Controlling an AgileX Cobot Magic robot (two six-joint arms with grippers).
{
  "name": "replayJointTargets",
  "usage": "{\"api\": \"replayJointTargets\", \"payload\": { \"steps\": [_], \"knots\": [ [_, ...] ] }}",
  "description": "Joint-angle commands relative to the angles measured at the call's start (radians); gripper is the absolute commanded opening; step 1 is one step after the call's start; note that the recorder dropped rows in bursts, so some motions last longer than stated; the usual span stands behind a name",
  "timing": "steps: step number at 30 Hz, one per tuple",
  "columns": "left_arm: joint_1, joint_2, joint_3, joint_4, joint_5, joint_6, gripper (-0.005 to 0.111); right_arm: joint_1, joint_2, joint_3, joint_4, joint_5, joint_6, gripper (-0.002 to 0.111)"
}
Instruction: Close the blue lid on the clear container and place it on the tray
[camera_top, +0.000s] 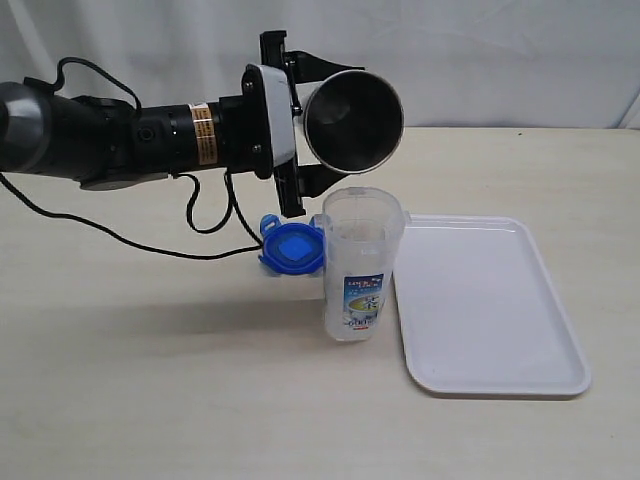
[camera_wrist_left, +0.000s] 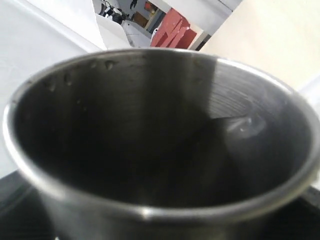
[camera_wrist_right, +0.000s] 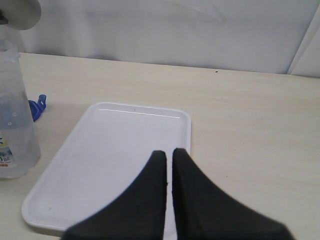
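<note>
readable text: none | clear container (camera_top: 362, 262) label (camera_top: 364, 300): print too small | arm sticker (camera_top: 203, 135): blurred

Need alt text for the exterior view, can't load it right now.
The left gripper holds a steel cup tipped on its side, mouth toward the camera, above the open clear container standing on the table. The blue lid sits off the container, to its left in the view, and the white tray lies to its right.

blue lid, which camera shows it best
Exterior view: the blue lid shows clearly, left of the clear container. The right wrist view catches only its blue edge past the container; the left wrist view is filled by the steel cup.
</note>
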Motion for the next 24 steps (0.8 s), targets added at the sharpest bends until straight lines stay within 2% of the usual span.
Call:
{"api": "replayJointTargets", "payload": {
  "steps": [1, 5, 12, 16, 19, 24],
  "knots": [
    [-0.003, -0.025, -0.012, -0.055, -0.067, -0.110, 0.000, -0.004, -0.006, 0.001, 0.001, -0.009, -0.006, 0.004],
    [-0.003, -0.025, -0.012, -0.105, -0.067, -0.270, 0.000, -0.004, -0.006, 0.001, 0.001, -0.009, -0.006, 0.004],
    [-0.003, -0.025, -0.012, -0.287, -0.009, -0.701, 0.000, -0.004, -0.006, 0.001, 0.001, -0.009, -0.006, 0.004],
    [-0.003, -0.025, -0.029, -0.366, 0.033, -0.831, 0.000, -0.004, -0.006, 0.001, 0.001, -0.009, -0.006, 0.004],
    [-0.003, -0.025, -0.087, -0.308, 0.112, -0.998, 0.000, -0.004, -0.006, 0.001, 0.001, -0.009, -0.006, 0.004],
    [-0.003, -0.025, -0.217, -0.098, 0.208, -1.248, 0.000, -0.004, -0.006, 0.001, 0.001, -0.009, -0.006, 0.004]
  ]
}}
